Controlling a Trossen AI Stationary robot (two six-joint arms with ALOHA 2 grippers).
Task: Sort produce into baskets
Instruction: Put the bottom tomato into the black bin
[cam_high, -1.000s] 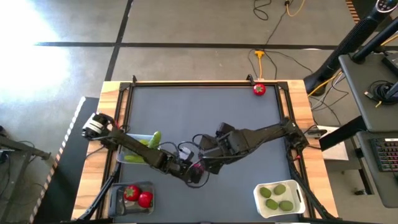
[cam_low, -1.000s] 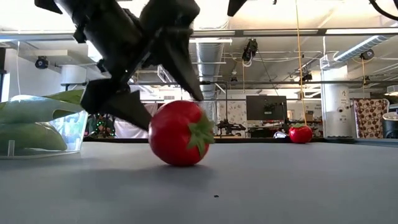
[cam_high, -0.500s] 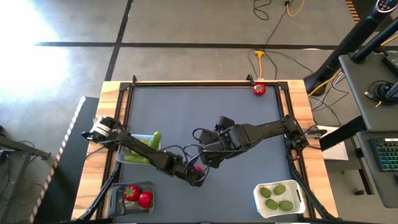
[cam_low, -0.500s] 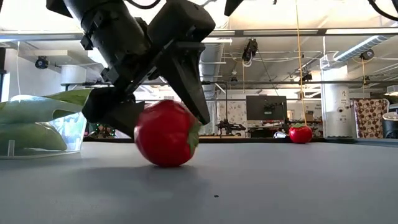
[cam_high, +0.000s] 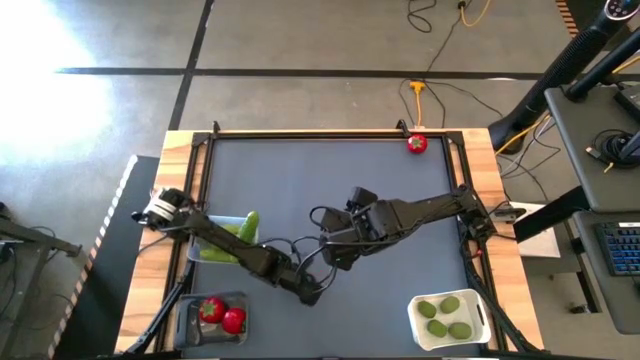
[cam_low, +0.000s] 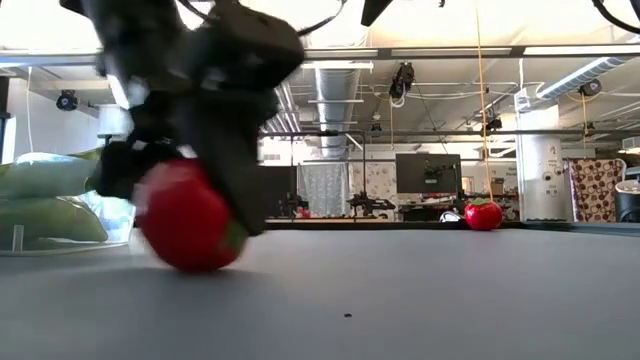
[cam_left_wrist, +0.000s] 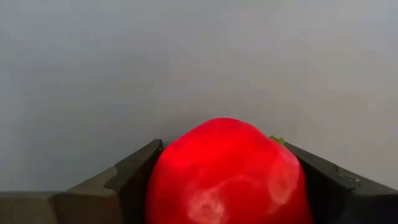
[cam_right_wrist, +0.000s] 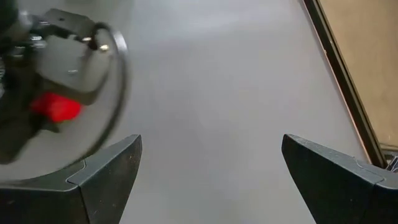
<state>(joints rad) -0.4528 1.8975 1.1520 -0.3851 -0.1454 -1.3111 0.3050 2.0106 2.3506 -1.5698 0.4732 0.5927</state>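
My left gripper (cam_high: 308, 291) is near the table's middle front, shut on a round red tomato (cam_left_wrist: 227, 171) with a green top. The tomato also shows in the low view (cam_low: 188, 222), blurred and close to the table top. My right gripper (cam_high: 336, 256) is open and empty just beyond it, its fingers spread wide in the right wrist view (cam_right_wrist: 208, 180). A second tomato (cam_high: 417, 143) rests on the table at the far right corner. My left gripper pinches the tomato between its two fingers, one on each side (cam_left_wrist: 163, 180). The fingers (cam_low: 235, 160) slant down onto it from above. The tomato sits low by the table top; whether it is clear of the table, I cannot tell.
A clear basket (cam_high: 203, 236) holding light-green cucumbers stands at the left. A dark-tinted basket (cam_high: 190, 322) with two tomatoes is at the near left corner. A white basket (cam_high: 480, 318) with limes is at the near right. Open grey table lies across the far half.
My left gripper has taken hold of the tomato, which lay between its fingers a second ago. It has moved down and a little toward the table's left and near edges. My right gripper has drawn back a little toward the far right.
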